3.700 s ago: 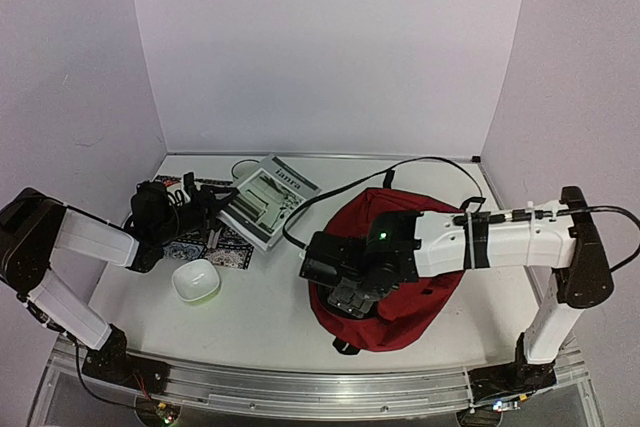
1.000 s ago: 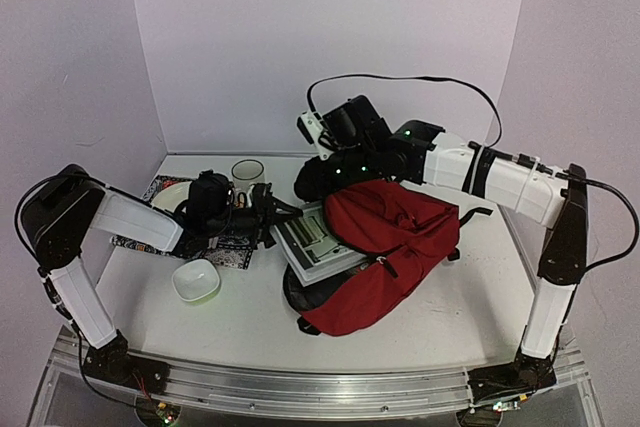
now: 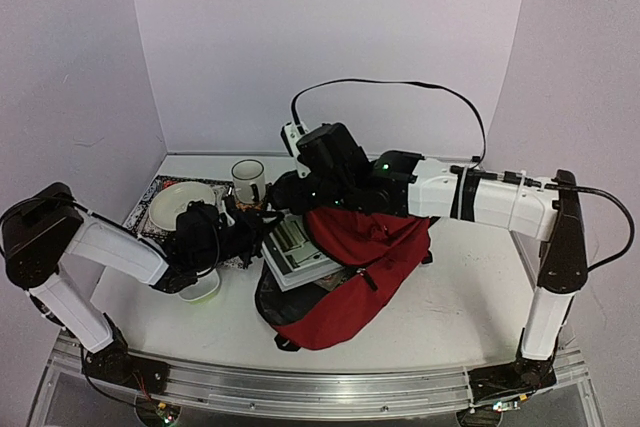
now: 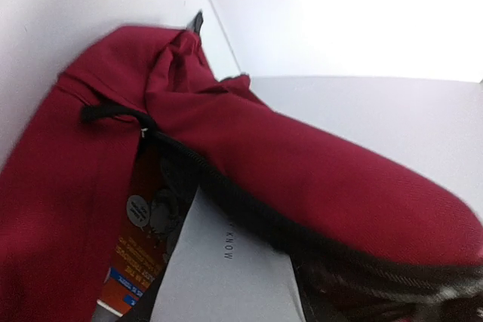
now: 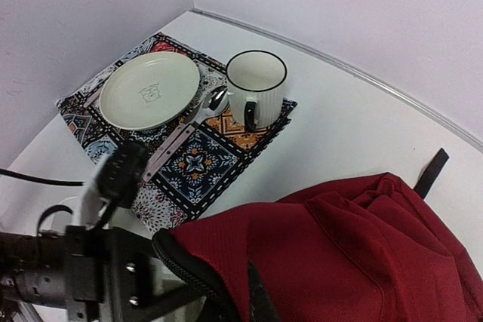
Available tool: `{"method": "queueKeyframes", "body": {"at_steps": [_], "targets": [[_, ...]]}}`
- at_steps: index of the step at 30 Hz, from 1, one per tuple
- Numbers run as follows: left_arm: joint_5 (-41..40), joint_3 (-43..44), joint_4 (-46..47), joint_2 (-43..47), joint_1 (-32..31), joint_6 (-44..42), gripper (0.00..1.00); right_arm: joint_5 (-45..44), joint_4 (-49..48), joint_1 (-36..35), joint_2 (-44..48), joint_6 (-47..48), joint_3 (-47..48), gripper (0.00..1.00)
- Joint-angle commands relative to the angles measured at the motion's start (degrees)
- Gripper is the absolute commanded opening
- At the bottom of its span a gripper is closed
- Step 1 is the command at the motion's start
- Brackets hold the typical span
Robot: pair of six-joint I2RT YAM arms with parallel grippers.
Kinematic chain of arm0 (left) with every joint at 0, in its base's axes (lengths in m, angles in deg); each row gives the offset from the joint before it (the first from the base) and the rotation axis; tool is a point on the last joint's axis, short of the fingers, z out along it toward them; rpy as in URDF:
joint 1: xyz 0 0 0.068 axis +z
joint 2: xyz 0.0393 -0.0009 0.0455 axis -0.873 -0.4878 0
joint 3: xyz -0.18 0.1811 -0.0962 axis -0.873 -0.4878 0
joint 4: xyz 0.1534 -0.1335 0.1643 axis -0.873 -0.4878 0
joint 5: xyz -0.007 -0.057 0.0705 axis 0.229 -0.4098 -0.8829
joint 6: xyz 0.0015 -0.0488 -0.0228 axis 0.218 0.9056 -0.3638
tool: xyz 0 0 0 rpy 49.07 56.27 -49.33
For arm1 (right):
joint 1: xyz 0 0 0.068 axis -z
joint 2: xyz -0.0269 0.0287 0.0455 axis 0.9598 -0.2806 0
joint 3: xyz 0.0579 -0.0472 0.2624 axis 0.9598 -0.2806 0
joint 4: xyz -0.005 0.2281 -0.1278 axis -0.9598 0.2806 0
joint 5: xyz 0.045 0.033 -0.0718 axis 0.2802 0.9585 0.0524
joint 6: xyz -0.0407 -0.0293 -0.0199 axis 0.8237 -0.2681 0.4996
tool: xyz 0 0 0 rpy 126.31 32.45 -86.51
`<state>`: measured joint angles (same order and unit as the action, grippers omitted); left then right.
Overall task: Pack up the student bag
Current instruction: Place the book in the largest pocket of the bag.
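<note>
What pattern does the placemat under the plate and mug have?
The placemat has a multicoloured mosaic-tile pattern, clearest in the right wrist view.

High rear overview of the table (image 3: 455, 312); close wrist views, student bag (image 3: 372, 247) common to all.

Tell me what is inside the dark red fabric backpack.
A flat grey-white book reaches partly into the open backpack, a colourful printed cover beside it. Red fabric hides their far ends and everything deeper.

Robot lab test cell, bare white backdrop walls (image 3: 330, 47), white table (image 3: 460, 297), aluminium rail (image 3: 300, 392) at its near edge
</note>
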<state>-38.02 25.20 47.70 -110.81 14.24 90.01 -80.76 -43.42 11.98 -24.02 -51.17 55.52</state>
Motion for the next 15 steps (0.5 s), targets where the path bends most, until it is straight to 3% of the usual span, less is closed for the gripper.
{"method": "queueKeyframes", "body": {"at_steps": [1,10,15], "targets": [[-11.15,-1.32,1.94,5.44,0.32,-2.49,0.36,-5.26,-7.29,-0.39,6.06,-2.42,-2.76,0.01],[-13.96,4.52,1.85,-1.90,-2.46,-1.50,0.30,-4.64,-11.60,-1.19,5.79,-3.53,-4.79,0.02],[-15.36,9.16,1.78,-5.91,-5.04,-6.50,0.39,-3.41,-11.69,-1.19,5.36,-3.54,-4.77,0.05]]}}
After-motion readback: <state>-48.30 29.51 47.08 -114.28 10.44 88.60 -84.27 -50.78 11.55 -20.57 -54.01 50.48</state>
